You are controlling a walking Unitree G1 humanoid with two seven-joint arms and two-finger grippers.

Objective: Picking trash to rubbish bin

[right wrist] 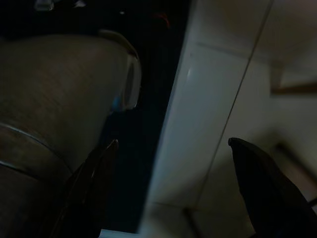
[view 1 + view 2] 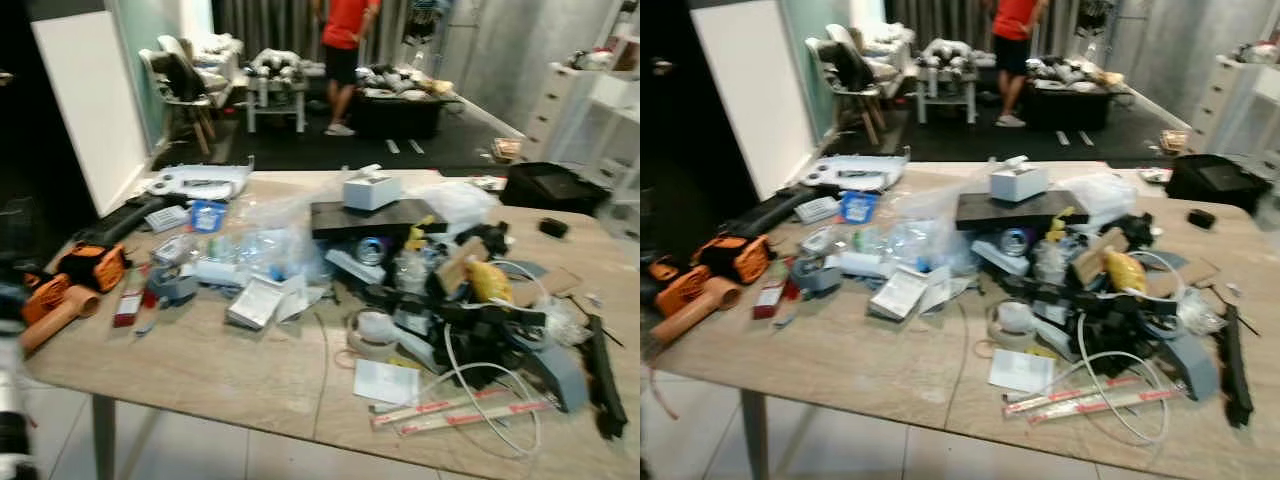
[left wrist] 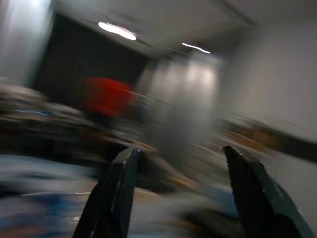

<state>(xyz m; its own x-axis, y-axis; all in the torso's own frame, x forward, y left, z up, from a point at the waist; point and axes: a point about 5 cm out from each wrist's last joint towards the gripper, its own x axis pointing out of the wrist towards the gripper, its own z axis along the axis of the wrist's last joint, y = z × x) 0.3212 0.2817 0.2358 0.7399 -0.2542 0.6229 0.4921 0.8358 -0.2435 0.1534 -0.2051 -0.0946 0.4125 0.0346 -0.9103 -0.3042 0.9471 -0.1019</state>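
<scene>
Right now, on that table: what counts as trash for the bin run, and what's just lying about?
Likely trash:
- clear plastic bags
- folded paper
- torn cardboard
- red-printed strips

Lying about:
- orange power tool
- tape roll
- white box on a black slab
- white cable
- person in red behind

Left gripper open, raised.

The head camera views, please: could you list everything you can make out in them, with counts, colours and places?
table: one, light wood, cluttered
orange tool: one, orange and black, table's left edge
tissue box: one, white, on a dark slab at the far middle
tape roll: one, whitish, near middle
paper slip: one, white, near edge
white cable: one, looped at near right
yellow item: one, in the right pile
black bag: one, at the far right corner
person: one, red top, in the far room
left gripper: jaws apart
right gripper: jaws apart
</scene>
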